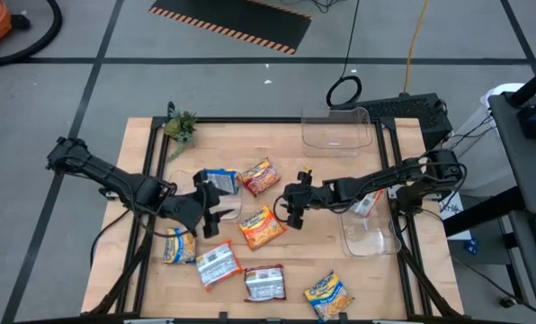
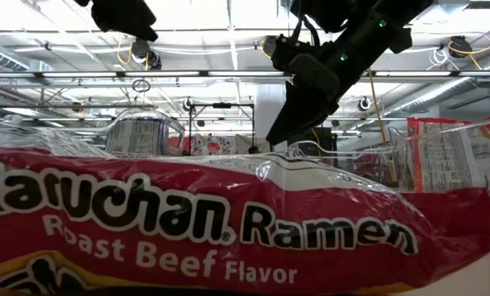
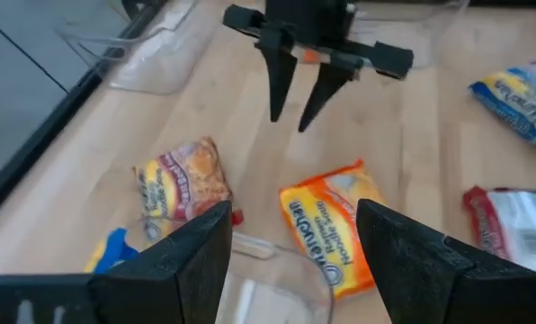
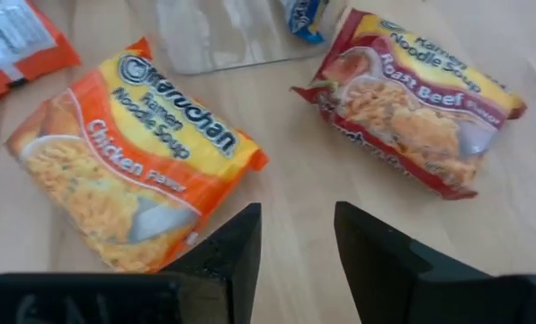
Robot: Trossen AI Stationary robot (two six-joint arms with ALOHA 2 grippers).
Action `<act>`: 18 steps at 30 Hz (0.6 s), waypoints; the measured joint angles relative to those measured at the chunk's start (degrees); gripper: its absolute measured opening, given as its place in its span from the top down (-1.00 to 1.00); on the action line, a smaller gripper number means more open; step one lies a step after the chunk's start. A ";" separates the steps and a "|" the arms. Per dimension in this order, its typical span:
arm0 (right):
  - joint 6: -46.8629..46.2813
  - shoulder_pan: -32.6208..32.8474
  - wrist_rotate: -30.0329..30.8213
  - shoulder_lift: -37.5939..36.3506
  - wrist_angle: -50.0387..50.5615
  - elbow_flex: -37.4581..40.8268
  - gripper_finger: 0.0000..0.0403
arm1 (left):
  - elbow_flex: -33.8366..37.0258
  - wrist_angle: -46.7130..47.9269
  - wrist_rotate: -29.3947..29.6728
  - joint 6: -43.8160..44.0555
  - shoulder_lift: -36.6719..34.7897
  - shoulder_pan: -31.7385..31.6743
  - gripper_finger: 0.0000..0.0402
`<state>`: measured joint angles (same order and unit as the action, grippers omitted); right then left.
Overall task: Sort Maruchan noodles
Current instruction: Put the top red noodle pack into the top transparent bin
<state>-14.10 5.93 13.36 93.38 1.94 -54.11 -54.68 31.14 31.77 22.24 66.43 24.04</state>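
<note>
Several Maruchan noodle packets lie flat on the wooden table. An orange chicken packet [image 1: 261, 226] [image 4: 133, 153] and a red roast beef packet [image 1: 259, 177] [image 4: 412, 99] lie mid-table. Yellow-and-blue packets [image 1: 180, 246] [image 1: 326, 295] and silver-white-and-red ones [image 1: 218, 265] [image 1: 264, 283] lie nearer the front edge. A blue-marked packet [image 1: 218, 180] lies by a clear bin. My left gripper [image 1: 221, 207] [image 3: 295, 261] is open and empty, left of the orange packet. My right gripper [image 1: 286, 204] [image 4: 295, 243] is open and empty above the table, between the orange and red packets.
Clear plastic bins stand at the far right [image 1: 335, 130], the right edge [image 1: 369, 231] with a packet [image 1: 365, 205] by it, and under my left gripper [image 3: 277, 270]. A small plant [image 1: 180, 126] stands at the far left corner. One roast beef packet [image 2: 228, 230] lies at the front edge.
</note>
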 joint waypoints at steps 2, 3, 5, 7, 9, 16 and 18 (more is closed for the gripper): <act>0.06 0.04 -0.17 0.00 0.29 0.00 0.31 | 0.00 0.03 0.05 0.77 0.57 1.11 -0.21; 0.09 0.03 -0.17 0.00 0.46 0.00 0.31 | 0.00 -0.03 -0.07 0.44 0.96 1.54 -0.21; 0.17 -0.33 -0.10 0.00 0.58 0.00 0.31 | 0.00 0.03 -0.18 0.14 1.65 2.19 -0.21; 0.24 -0.92 -0.15 0.00 0.47 0.00 0.29 | 0.00 -1.22 0.26 0.14 2.27 2.29 -0.21; 1.20 -1.82 -0.15 0.00 0.11 0.00 0.26 | 0.00 -1.68 0.26 0.41 3.15 2.31 -0.21; 7.86 -5.42 -0.13 0.00 0.00 0.00 0.07 | 0.00 -3.70 0.27 -1.91 4.22 2.17 -0.21; 10.52 -6.53 -0.13 0.00 -0.11 0.00 0.03 | 0.00 -5.07 0.30 -3.64 4.22 1.90 -0.21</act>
<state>-3.59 -0.59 13.23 93.38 1.83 -54.11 -54.68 26.07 32.07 18.60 70.65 25.94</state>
